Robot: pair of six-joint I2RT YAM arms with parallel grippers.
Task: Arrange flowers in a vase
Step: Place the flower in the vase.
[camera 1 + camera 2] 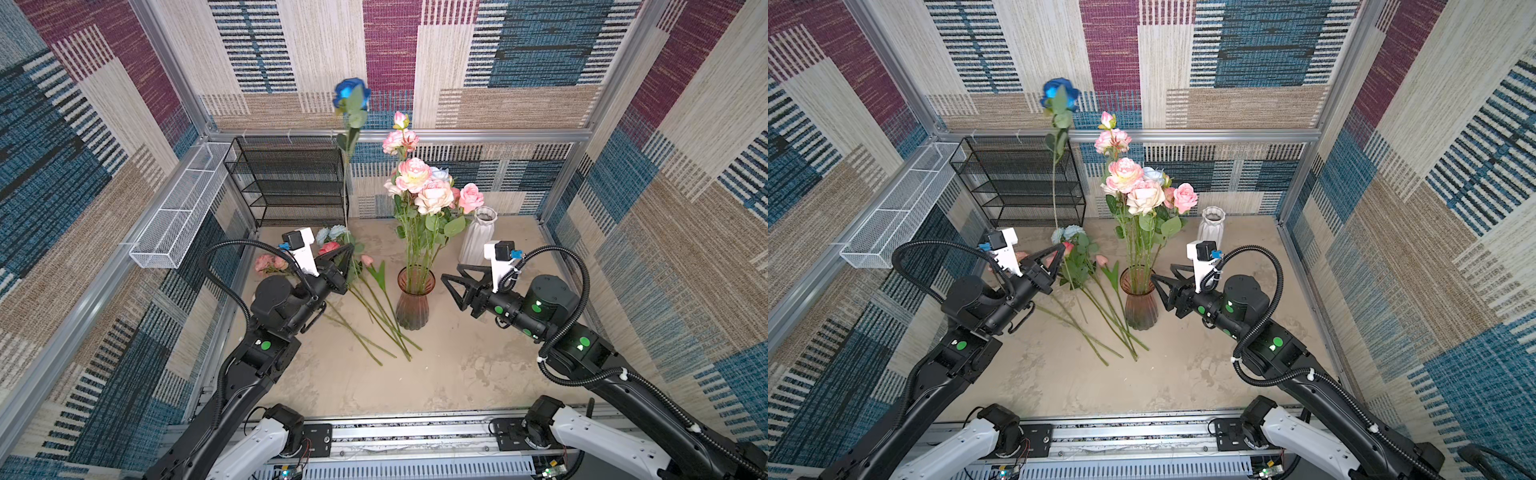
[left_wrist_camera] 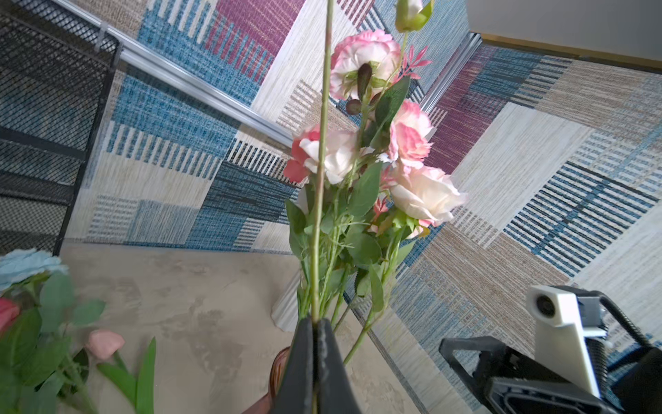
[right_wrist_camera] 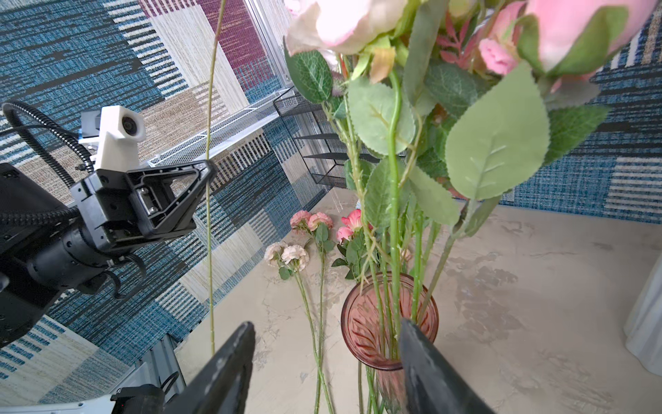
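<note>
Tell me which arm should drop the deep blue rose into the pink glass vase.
Left. The left fingers are shut on the blue rose's stem, holding it upright beside the pink vase. The right fingers stand open and empty near the vase.

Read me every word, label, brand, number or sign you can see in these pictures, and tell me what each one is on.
None can be read in any view.
Green dots on the left arm and right arm: plain, no writing.
Pink vase, white vase, blue rose: no tag or print shows.
Circuit board at the near edge: any print too small to read.
</note>
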